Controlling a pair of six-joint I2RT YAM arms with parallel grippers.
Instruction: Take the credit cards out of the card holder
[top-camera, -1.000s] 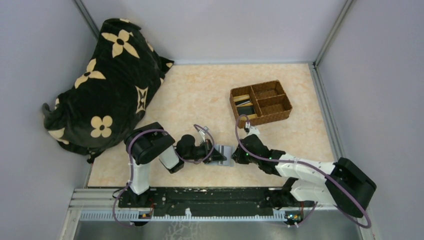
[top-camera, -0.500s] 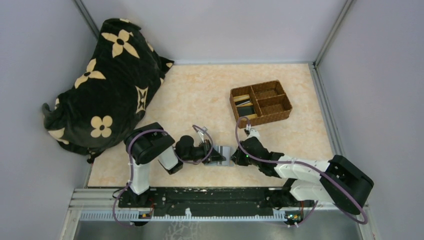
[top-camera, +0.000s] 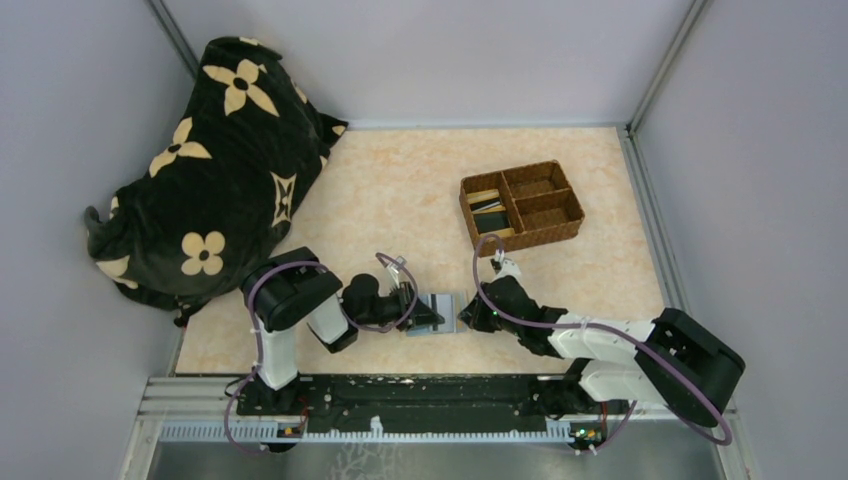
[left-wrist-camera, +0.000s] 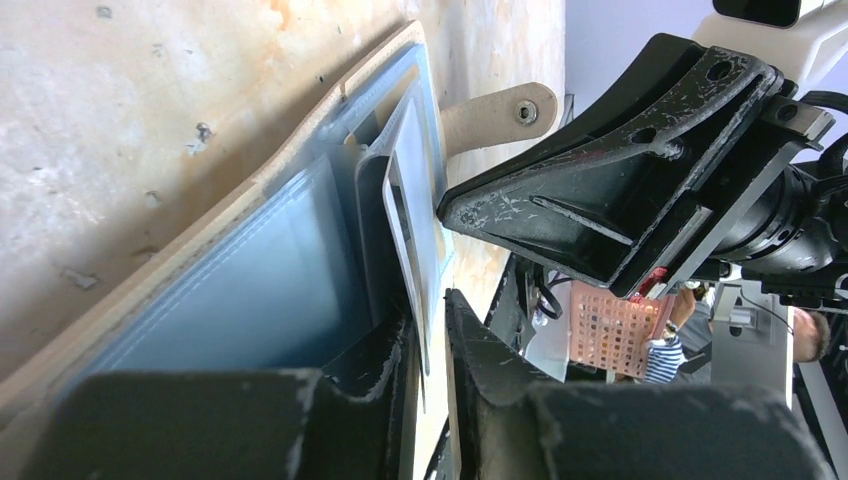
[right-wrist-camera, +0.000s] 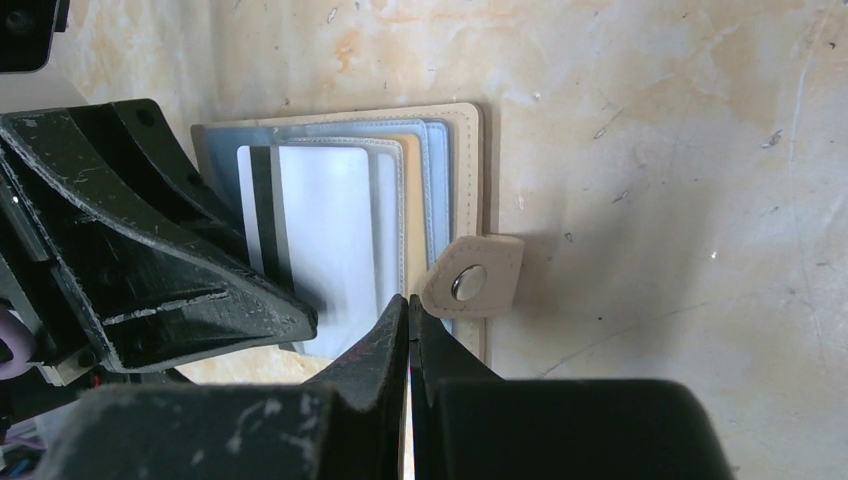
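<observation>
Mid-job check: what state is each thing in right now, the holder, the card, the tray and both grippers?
Cream-beige folding card holder: open, flat on table.
Pale grey-white striped plastic card: partly out of its pocket.
Left gripper: slightly open around that card.
Right gripper: shut, tip at holder's edge.
Brown woven compartment tray: upright, cards in one compartment.

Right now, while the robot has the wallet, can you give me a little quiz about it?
1. True or false: the card holder is folded shut.
2. Which gripper is slightly open around the pale card: A, left, or B, right?
3. Fill in: the stripe on that card is ____.
Key: 1 false, it lies open. 2 A, the left gripper; the right gripper sits shut by the snap tab. 3 dark.
</observation>
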